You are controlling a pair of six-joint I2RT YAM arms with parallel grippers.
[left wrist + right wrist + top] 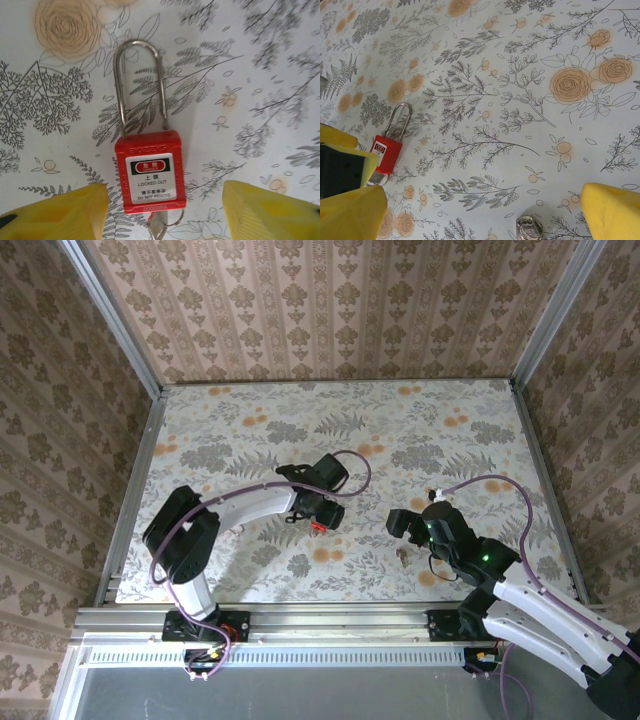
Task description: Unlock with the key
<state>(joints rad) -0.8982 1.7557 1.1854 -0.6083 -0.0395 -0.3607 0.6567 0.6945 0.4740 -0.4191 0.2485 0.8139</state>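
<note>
**A:** Right, closest to the left wrist first: the left claw [165, 186] is spread, its two yellow wedge-shaped fingers [60, 212] standing well apart in the lower corners.

**B:** And the tiny dark grey metal key [156, 230]?

**A:** Low in the gap between those fingers, roughly centred, touching neither. It's stuck into the underside of the small red padlock with the long silver shackle [150, 172], and a thin wire ring [173, 218] hangs off it.

**B:** Which way does it point?

**A:** Blade end away from the wrist, up into the lock body. The head end comes back toward the wrist and is cut off by the bottom edge of the view. Its long axis runs in line with the body and shackle.

**B:** The lock itself?

**A:** Flat on its back, "LOCKED OUT" label up, on the white tabletop printed with grey ferns and orange roses [260, 75]. Its lower corners sit just inside the fingertips, with a sliver of table showing on each side. The shackle stretches farther out, past the claw. Whether its free leg is seated, I can't tell.

**B:** Over to the right arm.

**A:** The right claw [482, 192] is wide open too, yellow fingers [615, 210] far apart. A small silvery metal object [530, 227] lies on the table between them, close to the wrist, and I can't make out what it is. Farther off to the left lies the red padlock, shackle pointing away.

**B:** From above?

**A:** The left claw hovers over the lock mid-table, with the right claw near it but apart.
</note>
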